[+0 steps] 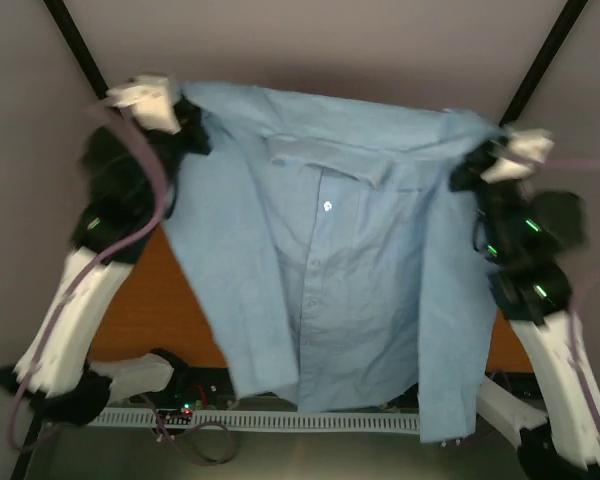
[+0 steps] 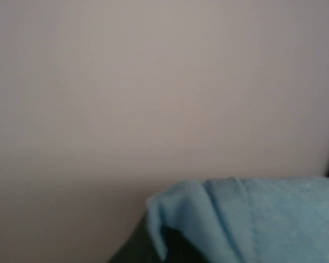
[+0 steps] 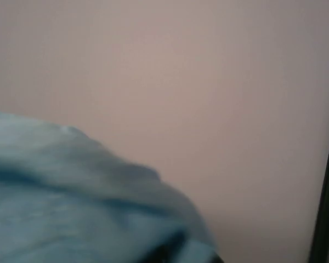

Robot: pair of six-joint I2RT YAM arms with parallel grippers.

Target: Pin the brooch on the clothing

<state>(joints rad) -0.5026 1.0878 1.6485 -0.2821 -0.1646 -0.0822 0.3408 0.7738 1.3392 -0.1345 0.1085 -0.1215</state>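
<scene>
The light blue shirt [image 1: 330,260] hangs spread out in the air, front facing the top camera, collar at the top. My left gripper [image 1: 187,128] is shut on its left shoulder and my right gripper [image 1: 468,168] is shut on its right shoulder. A tiny pale round disc, the brooch [image 1: 327,206], sits on the shirt front just below the collar. In the left wrist view the shirt fabric [image 2: 263,219] drapes over my dark fingers [image 2: 134,251]. In the right wrist view blurred shirt fabric [image 3: 71,208] covers the fingers.
The orange-brown table [image 1: 140,300] lies below the hanging shirt. Black frame poles [image 1: 75,40] stand at the back left and back right [image 1: 540,60]; one shows in the right wrist view [image 3: 326,192]. A white perforated strip [image 1: 280,420] with cables runs along the near edge.
</scene>
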